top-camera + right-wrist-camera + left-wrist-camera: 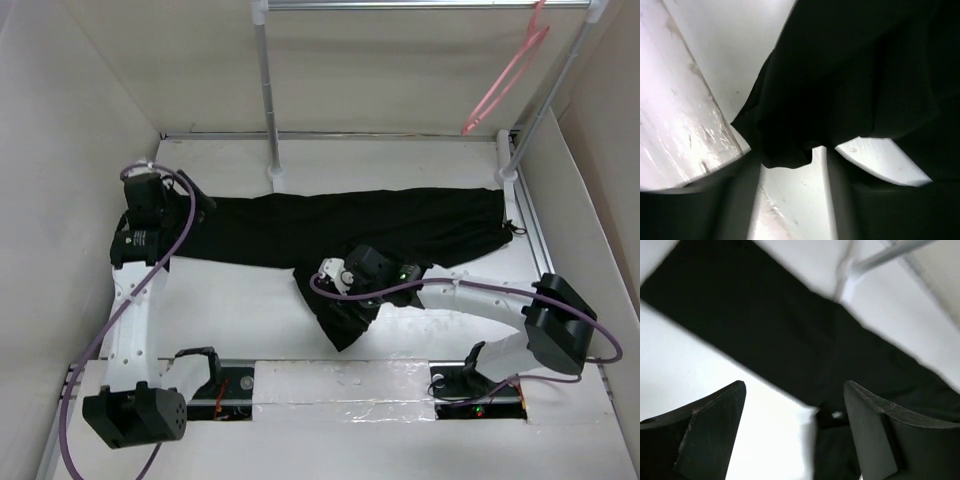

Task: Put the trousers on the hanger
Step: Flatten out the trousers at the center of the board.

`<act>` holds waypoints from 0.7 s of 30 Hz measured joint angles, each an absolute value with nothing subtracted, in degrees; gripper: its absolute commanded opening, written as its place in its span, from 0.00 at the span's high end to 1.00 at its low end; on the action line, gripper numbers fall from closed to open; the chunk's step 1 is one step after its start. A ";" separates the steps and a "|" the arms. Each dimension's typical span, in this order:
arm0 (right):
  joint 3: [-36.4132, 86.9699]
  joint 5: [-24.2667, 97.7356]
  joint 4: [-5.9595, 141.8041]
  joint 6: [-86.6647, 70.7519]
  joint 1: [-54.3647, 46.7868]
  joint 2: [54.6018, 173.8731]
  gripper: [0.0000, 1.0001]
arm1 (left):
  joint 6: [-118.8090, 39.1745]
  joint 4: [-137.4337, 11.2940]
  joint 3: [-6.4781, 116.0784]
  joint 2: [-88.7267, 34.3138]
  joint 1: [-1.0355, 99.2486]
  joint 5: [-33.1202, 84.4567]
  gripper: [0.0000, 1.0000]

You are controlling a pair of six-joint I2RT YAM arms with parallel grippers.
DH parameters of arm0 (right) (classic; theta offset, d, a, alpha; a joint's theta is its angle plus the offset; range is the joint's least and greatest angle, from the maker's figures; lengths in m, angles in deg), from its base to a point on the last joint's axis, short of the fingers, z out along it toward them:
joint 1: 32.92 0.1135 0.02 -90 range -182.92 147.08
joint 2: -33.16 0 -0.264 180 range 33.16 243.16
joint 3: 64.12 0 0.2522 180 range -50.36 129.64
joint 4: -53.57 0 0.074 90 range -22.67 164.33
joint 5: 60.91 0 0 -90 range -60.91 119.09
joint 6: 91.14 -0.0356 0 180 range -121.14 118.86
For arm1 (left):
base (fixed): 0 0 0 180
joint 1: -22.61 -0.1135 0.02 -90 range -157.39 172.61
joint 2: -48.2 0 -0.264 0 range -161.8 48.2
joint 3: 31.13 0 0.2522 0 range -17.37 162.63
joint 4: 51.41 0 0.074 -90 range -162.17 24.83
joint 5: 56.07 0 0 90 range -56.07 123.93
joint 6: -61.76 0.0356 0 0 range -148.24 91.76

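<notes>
The white bench [230,310] is boxed in by pale walls on the left, far and right sides. The trousers [350,225] lie flat across its middle, running from near the left wall almost to the right rail, with one part folded back toward the near edge. Bare bench shows behind them and in front of them on the left.

A white rack pole [268,90] stands just behind the trousers.

The left hand [190,205] hangs over the trousers' left end. In its wrist view its fingers [710,430] are spread wide with nothing between them, and the cloth lies below and ahead.

The right hand [345,308] sits over the folded-back part. Its blurred fingers [880,210] stand apart, bare bench showing between them, and the cloth's edge lies at their tips. I cannot tell whether it touches them.

The pink hanger [497,92] hangs from the top rail at far right, well apart from the trousers and both hands.
</notes>
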State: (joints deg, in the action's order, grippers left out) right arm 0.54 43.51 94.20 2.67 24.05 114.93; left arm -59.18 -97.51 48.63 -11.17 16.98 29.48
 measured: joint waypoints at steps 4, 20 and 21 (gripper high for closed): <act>0.60 41.26 95.16 3.02 23.94 111.68 0.19 | -57.34 -98.58 39.58 -7.98 17.44 26.97 0.31; 2.83 43.31 98.57 5.23 -7.40 90.80 0.66 | -63.24 -96.61 50.55 -34.91 70.14 45.66 0.23; 2.26 43.97 98.79 5.40 -8.49 90.35 0.65 | -64.18 -96.81 50.92 -36.94 70.75 46.92 0.23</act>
